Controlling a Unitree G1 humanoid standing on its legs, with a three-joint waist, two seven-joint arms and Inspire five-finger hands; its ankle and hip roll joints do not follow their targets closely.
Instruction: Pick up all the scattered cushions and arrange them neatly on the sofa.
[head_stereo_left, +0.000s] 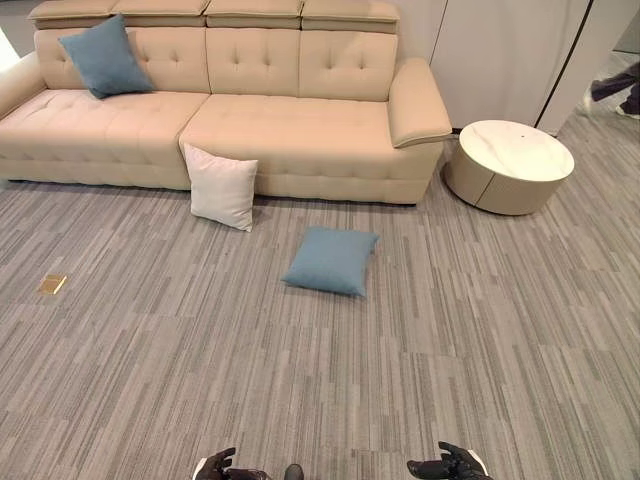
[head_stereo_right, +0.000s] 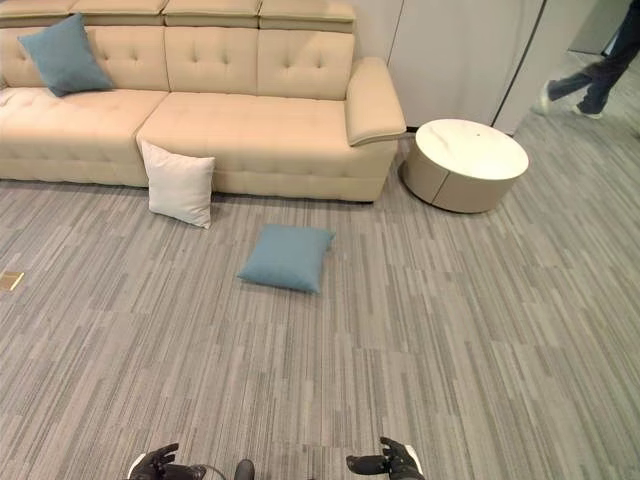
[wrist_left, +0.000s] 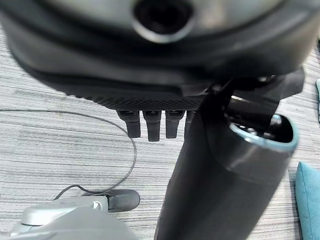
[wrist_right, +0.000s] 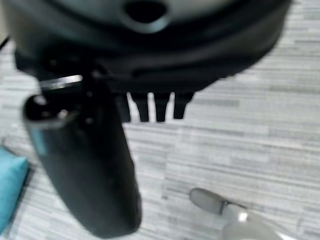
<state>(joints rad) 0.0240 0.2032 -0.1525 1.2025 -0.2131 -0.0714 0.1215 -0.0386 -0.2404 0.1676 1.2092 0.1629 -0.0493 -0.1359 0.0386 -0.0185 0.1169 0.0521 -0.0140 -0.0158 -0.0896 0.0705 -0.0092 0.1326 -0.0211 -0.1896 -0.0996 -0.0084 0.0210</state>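
Observation:
A blue cushion (head_stereo_left: 331, 260) lies flat on the grey carpet in the middle of the floor. A white cushion (head_stereo_left: 222, 187) stands on the floor, leaning against the front of the beige sofa (head_stereo_left: 290, 130). A second blue cushion (head_stereo_left: 103, 56) rests upright against the sofa's back near its left end. My left hand (head_stereo_left: 215, 467) and right hand (head_stereo_left: 447, 466) hang low at the near edge, far from the cushions. Both are open and hold nothing. The left wrist view shows straight fingers (wrist_left: 150, 125) over carpet, and the right wrist view shows the same (wrist_right: 150, 107).
A low round white table (head_stereo_left: 510, 165) stands right of the sofa's armrest. A small golden flat object (head_stereo_left: 52, 284) lies on the carpet at the left. A person's legs (head_stereo_right: 600, 75) show at the far right. White cabinet doors (head_stereo_left: 500, 50) stand behind the sofa.

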